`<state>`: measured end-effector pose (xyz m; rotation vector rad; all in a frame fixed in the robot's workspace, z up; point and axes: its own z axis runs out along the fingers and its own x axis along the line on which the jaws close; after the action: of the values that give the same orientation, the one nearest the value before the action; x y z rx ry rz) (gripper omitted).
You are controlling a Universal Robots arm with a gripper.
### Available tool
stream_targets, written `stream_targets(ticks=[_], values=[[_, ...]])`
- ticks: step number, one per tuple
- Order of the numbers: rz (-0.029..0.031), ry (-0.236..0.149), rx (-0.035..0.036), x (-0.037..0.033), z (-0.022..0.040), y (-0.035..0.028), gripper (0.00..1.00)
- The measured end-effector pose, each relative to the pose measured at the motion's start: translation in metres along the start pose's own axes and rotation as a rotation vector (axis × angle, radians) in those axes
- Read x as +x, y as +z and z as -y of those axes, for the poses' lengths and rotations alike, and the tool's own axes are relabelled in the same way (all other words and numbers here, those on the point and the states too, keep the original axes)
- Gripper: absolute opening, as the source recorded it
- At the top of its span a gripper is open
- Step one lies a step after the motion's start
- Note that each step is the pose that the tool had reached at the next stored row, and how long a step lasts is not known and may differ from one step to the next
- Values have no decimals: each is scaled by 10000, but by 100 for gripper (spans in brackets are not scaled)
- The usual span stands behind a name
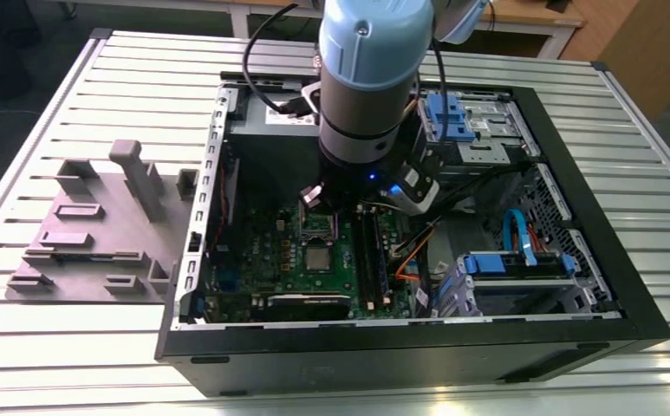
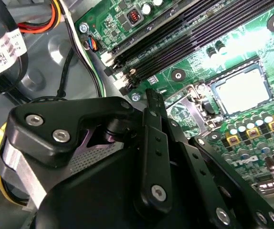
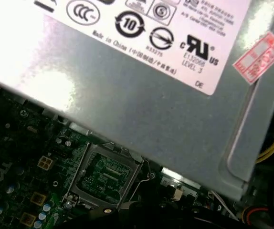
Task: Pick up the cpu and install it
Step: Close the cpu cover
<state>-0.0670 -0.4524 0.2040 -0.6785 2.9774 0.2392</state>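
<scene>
Green and crowded with parts, the motherboard (image 1: 254,260) lies flat on the floor of an open black computer case (image 1: 427,342). The case stands on a table (image 1: 81,347) of aluminium slats. The cpu (image 1: 315,258) rests on this board, near its middle, apart from the gripper and not held by it. In the exterior view it lies in the socket, just beside its open metal frame (image 1: 317,227), on the side toward the case's near wall. The long memory slots (image 1: 366,251) run along it on the exterior view's right. The arm (image 1: 369,78) reaches down into the case and its lower end stands over the frame, so the cpu is a little past it. In the second wrist view the black gripper (image 2: 152,107) hangs low over the board, and the pale square cpu shows beyond its tip, with metal parts between them. The gripper is pressed together. In the first wrist view the socket's frame surrounds a green field, next to the silver power supply (image 3: 127,105). A grey plastic fixture (image 1: 92,234) sits on the table beside the case, at the exterior view's left.
</scene>
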Motion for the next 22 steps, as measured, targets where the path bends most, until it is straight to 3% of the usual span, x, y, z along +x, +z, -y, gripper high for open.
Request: stream_targets(ticks=[7,19,22], values=[[26,65,19,35,-42,6,10],[51,67,28,52,-52,5,10],[50,68,29,48,-57,-36,10]])
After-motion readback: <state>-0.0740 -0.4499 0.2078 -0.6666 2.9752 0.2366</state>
